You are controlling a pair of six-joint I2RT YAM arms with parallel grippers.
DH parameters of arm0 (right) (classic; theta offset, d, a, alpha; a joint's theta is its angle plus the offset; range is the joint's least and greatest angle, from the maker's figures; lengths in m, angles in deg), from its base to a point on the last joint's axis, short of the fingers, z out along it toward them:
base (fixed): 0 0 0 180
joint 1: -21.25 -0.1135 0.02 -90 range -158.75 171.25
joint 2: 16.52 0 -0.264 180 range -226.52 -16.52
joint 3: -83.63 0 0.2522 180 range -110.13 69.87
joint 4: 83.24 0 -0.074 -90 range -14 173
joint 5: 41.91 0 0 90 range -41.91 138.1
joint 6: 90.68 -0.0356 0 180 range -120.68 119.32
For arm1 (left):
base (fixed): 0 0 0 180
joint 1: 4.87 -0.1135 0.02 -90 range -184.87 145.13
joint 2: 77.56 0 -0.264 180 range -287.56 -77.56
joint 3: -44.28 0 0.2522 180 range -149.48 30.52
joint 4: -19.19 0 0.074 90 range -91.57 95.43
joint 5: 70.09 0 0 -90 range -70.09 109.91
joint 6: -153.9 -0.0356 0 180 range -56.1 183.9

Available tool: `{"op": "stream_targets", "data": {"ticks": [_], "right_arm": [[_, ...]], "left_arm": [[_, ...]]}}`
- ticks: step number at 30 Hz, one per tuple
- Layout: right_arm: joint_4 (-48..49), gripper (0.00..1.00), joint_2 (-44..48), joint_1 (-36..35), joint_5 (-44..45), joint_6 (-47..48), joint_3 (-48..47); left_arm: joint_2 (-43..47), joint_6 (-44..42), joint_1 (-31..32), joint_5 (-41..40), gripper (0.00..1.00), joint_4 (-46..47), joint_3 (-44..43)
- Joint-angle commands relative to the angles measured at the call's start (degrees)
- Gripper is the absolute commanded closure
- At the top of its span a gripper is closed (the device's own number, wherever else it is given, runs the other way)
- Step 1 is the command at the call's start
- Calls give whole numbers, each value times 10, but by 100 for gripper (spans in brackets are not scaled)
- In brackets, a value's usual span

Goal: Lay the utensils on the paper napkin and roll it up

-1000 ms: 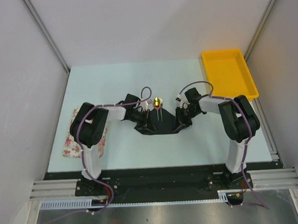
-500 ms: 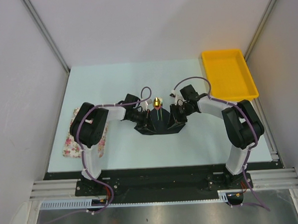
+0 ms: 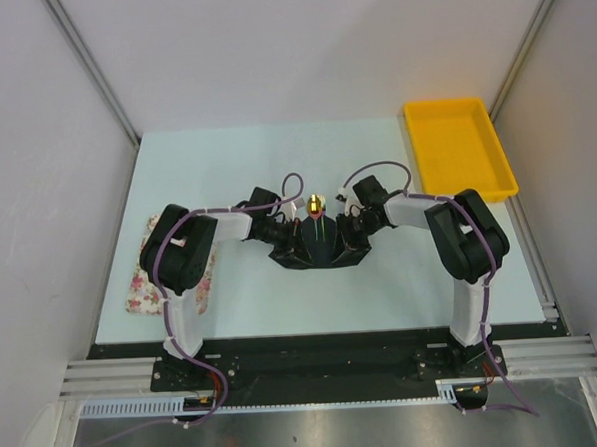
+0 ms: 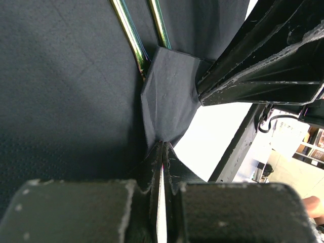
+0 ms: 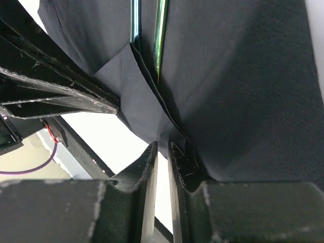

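The black paper napkin [image 3: 318, 248] lies at the table's middle with its near edge folded up at the handle ends. The utensils [image 3: 317, 205] lie on it, gold ends pointing away from the arms. My left gripper [image 3: 297, 238] is shut on the napkin's near edge; in the left wrist view its jaws [image 4: 163, 146] pinch a fold of napkin [image 4: 169, 96] beside two shiny handles [image 4: 130, 35]. My right gripper [image 3: 343, 235] is shut on the near edge; in the right wrist view its jaws [image 5: 162, 147] hold the napkin [image 5: 243, 76] next to the handles [image 5: 161, 35].
A yellow tray [image 3: 450, 103] stands at the back right. A pink floral cloth mat [image 3: 141, 282] lies at the left, partly under the left arm. Each gripper's fingers show in the other wrist view, close together [image 4: 253, 66] [image 5: 50, 86].
My right gripper has moved left toward the centre, along the napkin's folded near edge. The left gripper has stayed in place.
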Motion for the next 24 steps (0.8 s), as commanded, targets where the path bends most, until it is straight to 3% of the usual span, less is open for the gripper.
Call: {"op": "stream_targets", "data": {"ticks": [1, 9, 15, 16, 19, 24], "right_arm": [[13, 81, -16, -11, 37, 3, -20], [-24, 76, 22, 2, 26, 4, -31], [-77, 47, 80, 60, 19, 18, -31], [-83, 38, 84, 69, 23, 25, -29], [-111, 29, 98, 98, 37, 41, -18], [-122, 26, 86, 137, 54, 56, 11]], "left_arm": [[-6, -16, -8, -34, 96, -16, -4], [-7, -19, -8, -37, 96, -17, -2], [-8, -22, -8, -38, 96, -17, -3], [-7, -21, -8, -37, 96, -16, -4], [-9, -21, -8, -37, 96, -16, -5], [-12, -21, -8, -37, 96, -15, -8]]}}
